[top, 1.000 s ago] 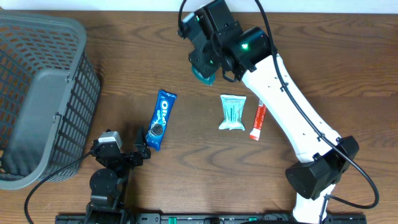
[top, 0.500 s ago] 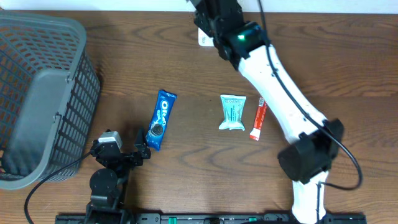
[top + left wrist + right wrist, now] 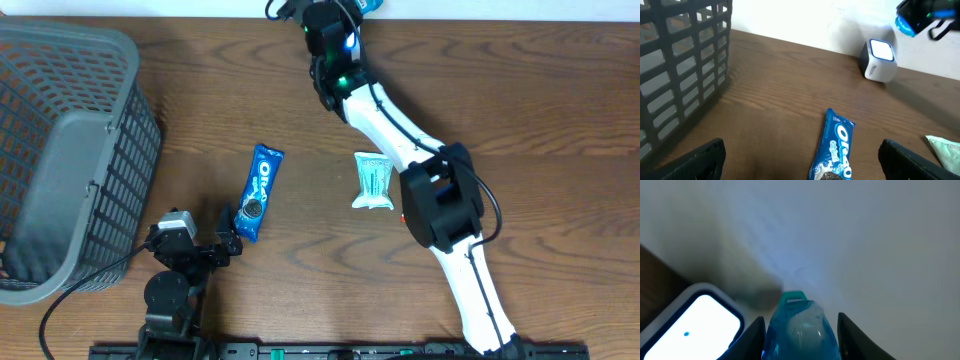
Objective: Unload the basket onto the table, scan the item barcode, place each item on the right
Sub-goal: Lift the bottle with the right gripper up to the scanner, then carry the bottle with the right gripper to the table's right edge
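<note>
Right gripper (image 3: 800, 322) is pinching the item (image 3: 797, 335) — its wrist view gives me only a blue, teal-tipped top between the fingers, the rest cut off below, with a lit corner of the scanner (image 3: 695, 325) at lower left. Overhead, that gripper sits at the very top edge, mostly out of frame, and I can't make out the scanner there. The left wrist view does show it, on the bench (image 3: 780, 100) by the wall, with the item held in the air up to its right. Left gripper (image 3: 802, 150) is spread wide — the Oreo pack (image 3: 835, 150) lies on the bench below it, near end cut off.
</note>
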Controlling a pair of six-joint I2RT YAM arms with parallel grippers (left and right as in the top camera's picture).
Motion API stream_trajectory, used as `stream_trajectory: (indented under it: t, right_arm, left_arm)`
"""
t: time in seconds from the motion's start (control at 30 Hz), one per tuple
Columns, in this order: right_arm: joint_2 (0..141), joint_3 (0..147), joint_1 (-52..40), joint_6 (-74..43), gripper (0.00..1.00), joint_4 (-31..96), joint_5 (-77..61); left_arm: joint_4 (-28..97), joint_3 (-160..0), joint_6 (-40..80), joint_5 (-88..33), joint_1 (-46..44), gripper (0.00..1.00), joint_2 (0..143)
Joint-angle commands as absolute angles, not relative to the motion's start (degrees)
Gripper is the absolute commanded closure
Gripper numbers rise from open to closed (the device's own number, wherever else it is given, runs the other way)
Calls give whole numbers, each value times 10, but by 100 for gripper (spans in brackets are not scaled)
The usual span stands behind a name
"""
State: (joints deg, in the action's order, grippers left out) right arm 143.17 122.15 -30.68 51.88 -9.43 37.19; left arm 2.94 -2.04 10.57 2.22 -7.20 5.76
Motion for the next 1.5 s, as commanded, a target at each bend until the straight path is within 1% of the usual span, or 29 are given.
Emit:
stream_trajectory:
  t: [0.0, 0.17, 0.5, 0.73, 0.9, 1.03, 1.13, 1.23, 1.3, 1.33, 1.47]
  right_arm:
    - [1453, 1235, -315, 562, 80, -120, 398]
    - [1483, 1235, -321, 595, 81, -195, 421]
    - [1486, 1235, -335, 601, 79, -204, 423]
    - [1466, 1235, -338, 596, 80, -193, 482]
    - [1409, 1235, -317, 594, 82, -103, 517]
    - [1384, 1235, -286, 592, 80, -54, 577]
    - [1379, 1235, -253, 583, 81, -10, 627]
    - [1379, 1235, -209, 535, 84, 56, 664]
    - [1379, 1235, -180, 488, 84, 123, 666]
    - [1379, 1235, -154, 444, 82, 178, 664]
    - [1379, 1235, -89, 363, 85, 287, 652]
  left_arm:
    - [38, -2, 108, 25, -70, 2, 57]
    - [38, -2, 108, 25, -70, 2, 57]
    - [38, -2, 108, 25, -70, 2, 57]
    - [38, -2, 108, 25, -70, 2, 57]
    - [38, -2, 108, 25, -70, 2, 57]
    - [38, -2, 108, 25, -70, 2, 57]
    - [38, -2, 108, 25, -70, 2, 57]
    - [38, -2, 108, 25, -70, 2, 57]
    - [38, -2, 108, 25, -70, 2, 57]
    - [38, -2, 108, 25, -70, 2, 57]
    - [38, -2, 108, 25, -70, 2, 59]
